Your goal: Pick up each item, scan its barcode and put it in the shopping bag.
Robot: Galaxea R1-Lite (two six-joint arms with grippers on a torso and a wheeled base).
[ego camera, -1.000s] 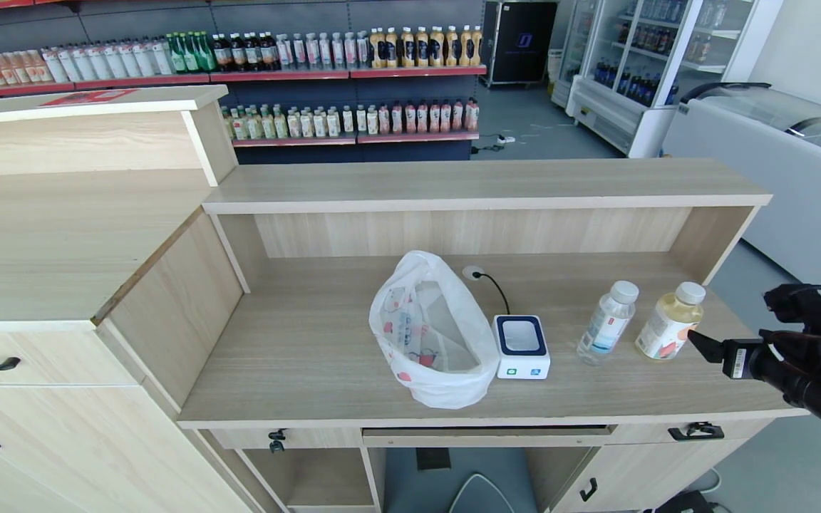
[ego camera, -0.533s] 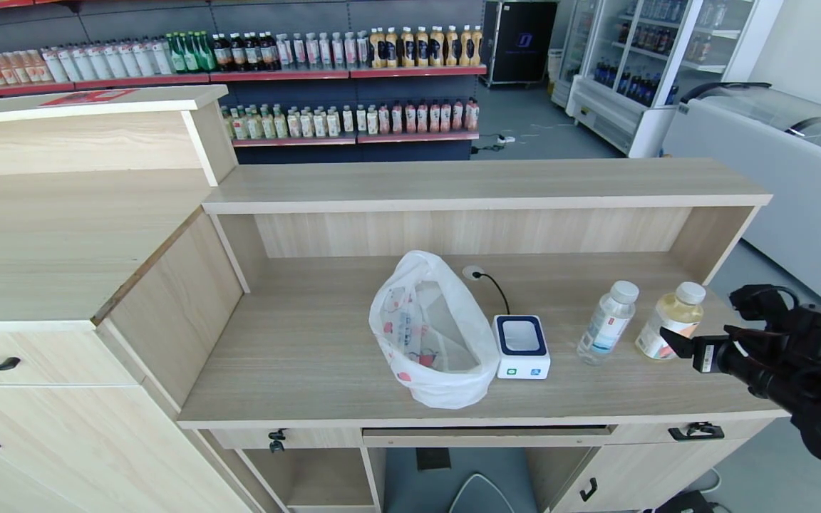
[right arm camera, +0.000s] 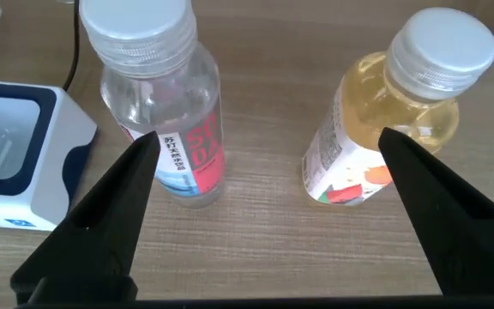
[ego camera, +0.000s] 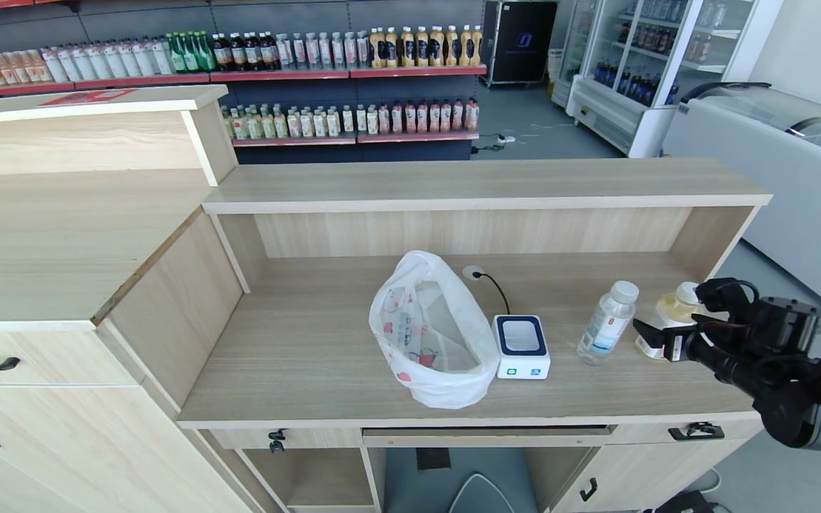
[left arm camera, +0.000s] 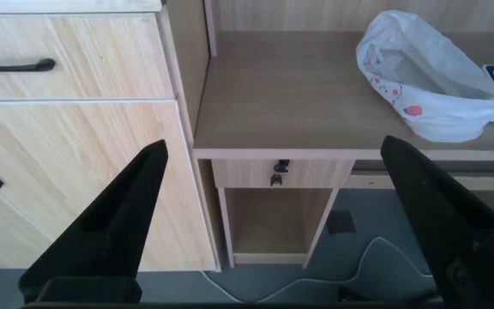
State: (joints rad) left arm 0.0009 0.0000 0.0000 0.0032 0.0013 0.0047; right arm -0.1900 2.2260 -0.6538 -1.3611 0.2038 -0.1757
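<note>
Facing the two bottles on the counter [ego camera: 296, 356] is my right gripper [ego camera: 670, 311], jaws spread wide and holding nothing. The juice bottle [ego camera: 683, 293] stands upright at 3 o'clock from the clear water bottle [ego camera: 606, 324], the two near but apart. Both stand at 3 o'clock from the scanner [ego camera: 521, 345]. The shopping bag [ego camera: 432, 335] sits just beside the scanner at its 9 o'clock, mouth open.

The step in hand appears to be the first grasp, probably of the clear water bottle. From my right wrist, the opening between my jaws is centred on the gap between the bottles. It should shift toward 9 o'clock until the water bottle alone stands between the fingers. I should close on the body below the shoulder, and leave the label uncovered so the barcode can face the scanner. The outer finger must pass clear of the juice bottle, or it may topple.

My left gripper [left arm camera: 274, 148] hangs high at 8 o'clock from the bag, jaws likewise spread and empty.
</note>
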